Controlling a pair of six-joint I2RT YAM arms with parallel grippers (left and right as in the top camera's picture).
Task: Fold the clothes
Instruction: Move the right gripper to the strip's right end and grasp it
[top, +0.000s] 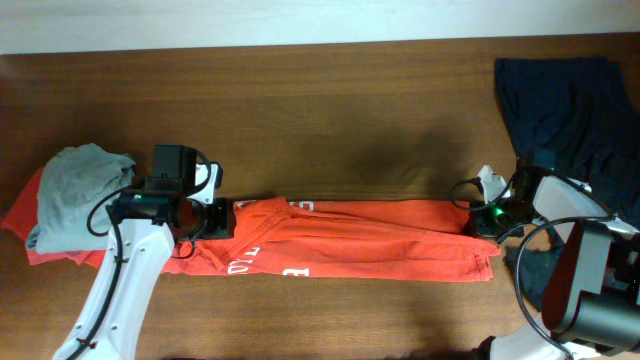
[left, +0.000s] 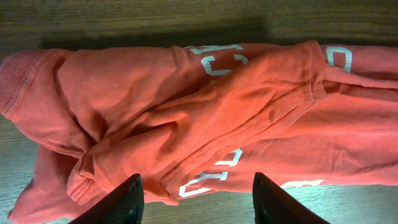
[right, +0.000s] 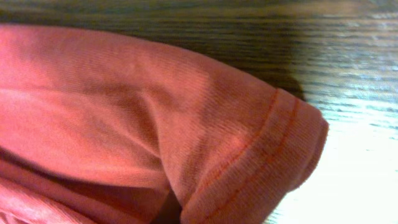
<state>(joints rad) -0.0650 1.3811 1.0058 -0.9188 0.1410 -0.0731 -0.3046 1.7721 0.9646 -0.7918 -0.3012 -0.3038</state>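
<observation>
table: brown wooden table (top: 320, 100) | cloth: orange-red cotton T-shirt (top: 350, 240), folded long, lies mid-table nearer the front edge; soft, light, limp, likely slides easily; best pinched at hems or corners | left gripper (left: 198, 199): jaws half apart above shirt's left end, holding nothing | right gripper (top: 487, 222): closed, seemingly on the hemmed right corner; fingers unseen
</observation>
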